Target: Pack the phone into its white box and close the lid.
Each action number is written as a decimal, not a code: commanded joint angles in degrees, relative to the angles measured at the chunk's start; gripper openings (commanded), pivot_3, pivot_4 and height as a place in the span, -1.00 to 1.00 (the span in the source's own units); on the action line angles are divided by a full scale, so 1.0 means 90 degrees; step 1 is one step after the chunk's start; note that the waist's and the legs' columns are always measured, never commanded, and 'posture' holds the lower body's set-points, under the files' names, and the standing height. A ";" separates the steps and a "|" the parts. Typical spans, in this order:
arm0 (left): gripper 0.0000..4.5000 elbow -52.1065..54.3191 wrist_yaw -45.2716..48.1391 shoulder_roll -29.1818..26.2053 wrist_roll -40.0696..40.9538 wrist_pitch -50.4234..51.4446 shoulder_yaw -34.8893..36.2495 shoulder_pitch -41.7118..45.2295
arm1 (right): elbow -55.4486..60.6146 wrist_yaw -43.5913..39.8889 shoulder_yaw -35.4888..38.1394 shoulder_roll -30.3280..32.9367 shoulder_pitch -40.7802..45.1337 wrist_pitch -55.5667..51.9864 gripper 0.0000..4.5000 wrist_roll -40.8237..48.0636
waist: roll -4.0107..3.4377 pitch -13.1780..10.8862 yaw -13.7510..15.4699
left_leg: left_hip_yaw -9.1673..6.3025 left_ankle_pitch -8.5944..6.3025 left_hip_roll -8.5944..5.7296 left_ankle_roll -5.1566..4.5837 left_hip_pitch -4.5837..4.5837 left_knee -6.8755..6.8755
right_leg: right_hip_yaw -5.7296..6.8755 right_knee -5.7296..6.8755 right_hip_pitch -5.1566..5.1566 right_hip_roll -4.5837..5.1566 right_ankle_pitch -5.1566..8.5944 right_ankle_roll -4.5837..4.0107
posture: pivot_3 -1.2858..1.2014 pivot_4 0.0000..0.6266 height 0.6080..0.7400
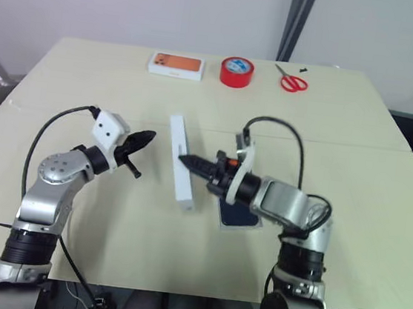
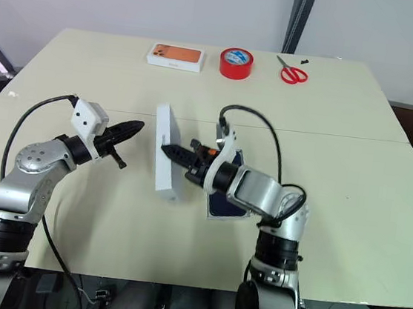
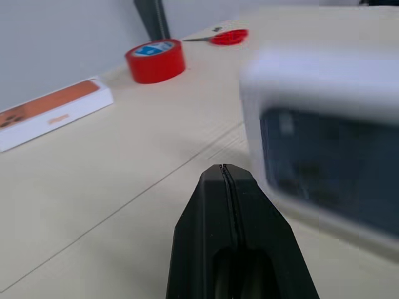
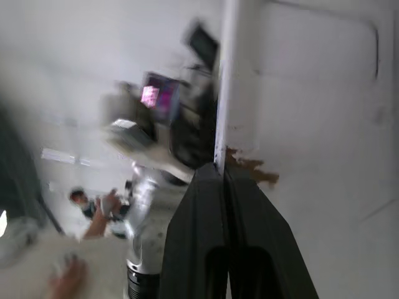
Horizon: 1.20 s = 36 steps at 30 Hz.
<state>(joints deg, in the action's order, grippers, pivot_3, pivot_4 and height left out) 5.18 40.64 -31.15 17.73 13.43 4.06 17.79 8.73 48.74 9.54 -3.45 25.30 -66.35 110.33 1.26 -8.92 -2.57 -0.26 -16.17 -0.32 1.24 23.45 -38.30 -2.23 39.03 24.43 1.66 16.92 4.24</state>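
The beige table [image 1: 382,182], matte and flat with a faint seam across it, carries everything but the lid [image 1: 181,163], which serves as the landmark: a shallow white cardboard cover held on edge in the air above the table's middle, its long axis running away from the robot. The right gripper [image 1: 185,159] meets it from the right side, black fingers pressed together on the lid's thin wall, as the right wrist view suggests with the white edge caught at the tips; the printed dark blue phone picture faces the left gripper [image 1: 147,137], which hovers just left of the lid, apart from it, its two fingers closed on nothing. So the right arm is the nearer one and, by my reading, must swing the lid over toward its own side. Just right of the lid, partly hidden beneath the right forearm, lies the white box [image 1: 223,217] with the phone [image 1: 238,214] showing as a glossy dark navy slab inside it, seemingly already seated. Well beyond the lid, along the far edge, sit a white box with orange top [image 1: 176,65], a glossy roll of red tape [image 1: 237,71], and red-handled scissors [image 1: 293,81]
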 commanded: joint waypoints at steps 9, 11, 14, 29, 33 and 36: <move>-1.00 0.0664 0.0176 0.0568 -0.0406 0.0168 -0.1429 0.0010 | 0.0305 -0.1076 -0.0477 0.2675 0.1096 -0.0399 0.48 -0.0026 | -0.0011 -0.0003 0.0005 | 0.0002 0.0000 0.0007 -0.0001 -0.0006 0.0003 | -0.0006 0.0001 -0.0001 -0.0016 0.0000 0.0000 | 0.03 -0.52 0.89; -1.00 0.0670 0.0141 0.0802 -0.0644 0.0138 -0.1853 0.0161 | 0.0377 -0.2160 -0.0620 0.3660 0.1460 -0.0776 0.48 -0.1070 | -0.0012 -0.0003 0.0041 | 0.0002 0.0000 0.0007 -0.0001 -0.0005 0.0004 | -0.0005 -0.0001 -0.0001 -0.0016 0.0000 0.0000 | 0.03 -0.52 0.89; -1.00 0.0548 0.0017 0.1157 -0.0818 0.0183 -0.2169 0.0384 | 0.0573 -0.3868 -0.1112 0.4753 0.1748 -0.0622 0.48 -0.2853 | -0.0010 -0.0002 0.0071 | 0.0002 -0.0002 0.0006 -0.0003 -0.0001 0.0004 | -0.0004 -0.0012 -0.0001 -0.0016 0.0001 0.0001 | 0.03 -0.52 0.89; -1.00 0.0955 -0.1120 0.0929 0.0129 0.3417 -0.0512 0.0799 | 0.1645 -0.8332 -0.3785 0.6639 0.1471 0.2043 -0.99 -0.8943 | -0.0012 -0.0004 0.0021 | -0.0001 -0.0002 0.0011 -0.0004 -0.0007 0.0005 | -0.0008 -0.0007 0.0000 -0.0022 0.0001 0.0001 | 0.03 -0.52 0.89; -1.00 0.1147 -0.0947 0.0511 0.0195 0.4598 -0.1005 0.0736 | 0.1684 -0.8763 -0.3984 0.6549 0.1294 0.2195 -0.99 -0.9672 | -0.0010 -0.0005 0.0055 | -0.0002 -0.0002 0.0009 -0.0004 -0.0005 0.0004 | -0.0007 -0.0008 0.0000 -0.0020 0.0001 0.0002 | 0.03 -0.52 0.89; -1.00 0.1058 -0.0938 0.0587 0.0152 0.4904 -0.1438 0.0952 | 0.1694 -0.8996 -0.3999 0.6397 0.1195 0.2222 -0.99 -1.0006 | -0.0009 -0.0006 0.0159 | -0.0002 -0.0002 0.0006 -0.0003 -0.0004 0.0003 | -0.0007 -0.0009 0.0000 -0.0014 0.0001 0.0002 | 0.03 -0.52 0.89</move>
<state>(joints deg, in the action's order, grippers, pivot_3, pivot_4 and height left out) 12.66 31.90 -26.43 18.70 56.33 -7.17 24.63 22.25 -31.03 -26.85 54.64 35.90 -47.42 22.27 1.18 -8.97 -1.15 -0.27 -16.18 -0.28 1.22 23.41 -38.28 -2.29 38.95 24.43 1.54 16.93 4.25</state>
